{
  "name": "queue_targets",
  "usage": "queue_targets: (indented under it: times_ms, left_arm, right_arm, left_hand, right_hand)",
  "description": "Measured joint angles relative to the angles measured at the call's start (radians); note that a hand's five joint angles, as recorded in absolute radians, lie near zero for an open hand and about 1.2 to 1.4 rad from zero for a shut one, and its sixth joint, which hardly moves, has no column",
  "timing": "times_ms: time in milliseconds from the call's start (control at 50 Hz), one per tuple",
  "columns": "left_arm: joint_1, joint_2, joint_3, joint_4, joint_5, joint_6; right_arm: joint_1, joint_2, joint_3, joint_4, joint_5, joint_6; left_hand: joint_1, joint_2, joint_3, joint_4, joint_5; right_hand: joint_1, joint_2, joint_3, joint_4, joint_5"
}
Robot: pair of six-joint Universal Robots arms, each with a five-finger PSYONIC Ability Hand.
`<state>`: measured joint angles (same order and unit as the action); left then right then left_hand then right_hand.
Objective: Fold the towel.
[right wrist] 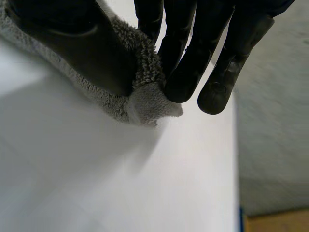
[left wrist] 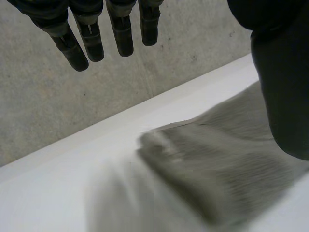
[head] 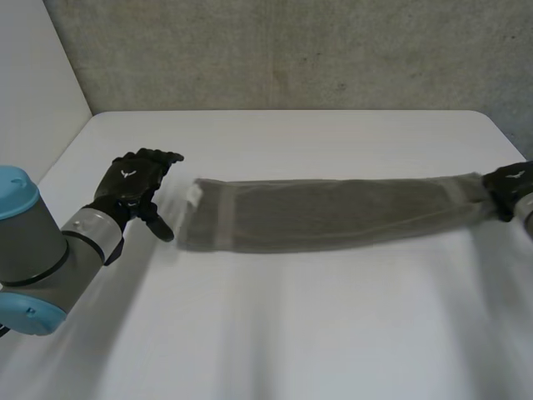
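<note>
Towel (head: 333,214) is looking soft and floppy, lying stretched across the table (head: 291,333), right hand (head: 510,187) pinching its 3 o'clock end, left hand (head: 133,187) hovering open at 9 o'clock, where I'd be grabbing.

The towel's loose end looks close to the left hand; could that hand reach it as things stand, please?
Probably yes: the left hand is open beside the loose end of the towel, with only bare table between them.

Grey terry-cloth towel (head: 333,212), folded into one long, narrow band, stretched lengthwise across the middle of the white bench (head: 291,333). Left end lies loose and squared with a pale hem; right end bunches into a tight point.
</note>
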<state>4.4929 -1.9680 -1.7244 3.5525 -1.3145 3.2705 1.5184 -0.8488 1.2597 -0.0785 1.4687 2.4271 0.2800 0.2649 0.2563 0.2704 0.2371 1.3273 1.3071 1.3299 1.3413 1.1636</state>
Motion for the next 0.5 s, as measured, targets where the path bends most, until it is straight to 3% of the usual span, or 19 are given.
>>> queue_targets:
  times_ms: [120, 200, 380, 500]
  left_arm:
    - [0.0, 0.03, -0.001, 0.003, 0.0, 0.0]
    - [0.0, 0.043, 0.003, 0.006, -0.001, 0.0]
    - [-0.011, 0.052, 0.03, 0.013, -0.008, -0.001]
    - [-0.022, 0.05, 0.046, 0.014, -0.012, -0.004]
  right_arm:
    - [-0.057, 0.0, -0.077, 0.004, 0.017, -0.104]
    - [-0.027, -0.014, -0.115, 0.004, 0.017, -0.116]
    - [0.29, -0.103, -0.156, -0.049, 0.001, -0.04]
    - [0.524, -0.082, -0.15, -0.162, -0.018, -0.028]
  left_hand:
    - [0.0, 0.0, 0.0, 0.0, 0.0]
    - [0.0, 0.0, 0.0, 0.0, 0.0]
    - [0.0, 0.0, 0.0, 0.0, -0.001]
    - [0.0, 0.0, 0.0, 0.0, -0.001]
  right_hand:
    - [0.003, 0.0, 0.001, 0.0, 0.0]
    - [0.004, 0.0, 0.001, 0.0, 0.0]
    - [0.005, 0.01, 0.011, 0.0, 0.0]
    - [0.005, 0.01, 0.011, 0.0, 0.0]
